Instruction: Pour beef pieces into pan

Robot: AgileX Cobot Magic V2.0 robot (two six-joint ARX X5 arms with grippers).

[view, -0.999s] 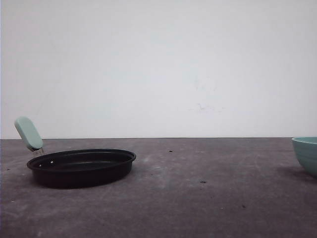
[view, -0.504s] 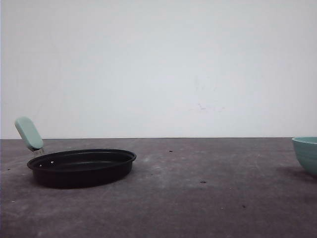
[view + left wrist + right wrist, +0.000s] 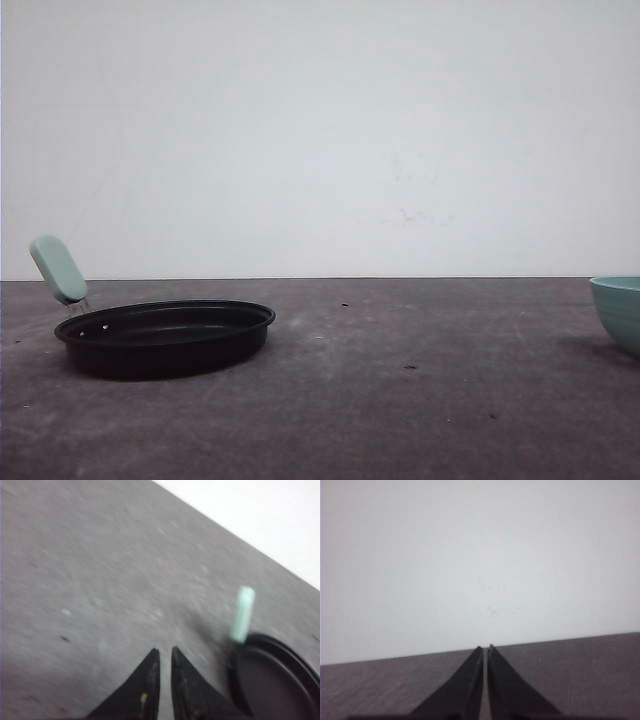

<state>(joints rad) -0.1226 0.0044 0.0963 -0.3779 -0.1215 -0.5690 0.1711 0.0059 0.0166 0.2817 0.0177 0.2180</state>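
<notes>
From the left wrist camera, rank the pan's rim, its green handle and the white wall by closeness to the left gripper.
1. Pan rim: beside the nearly closed left gripper, lowest on the table.
2. Green handle: rising from the rim's far side.
3. White wall: beyond the table's far edge.

Glossy black pan [image 3: 165, 335], matt grey table [image 3: 400, 420]

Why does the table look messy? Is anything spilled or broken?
Nothing looks spilled or broken. The pan sits flat on the grey table, and its green handle sticks up at a slant. The teal bowl stands upright at the right edge. The table just has a few dark specks and pale scuffs.
</notes>
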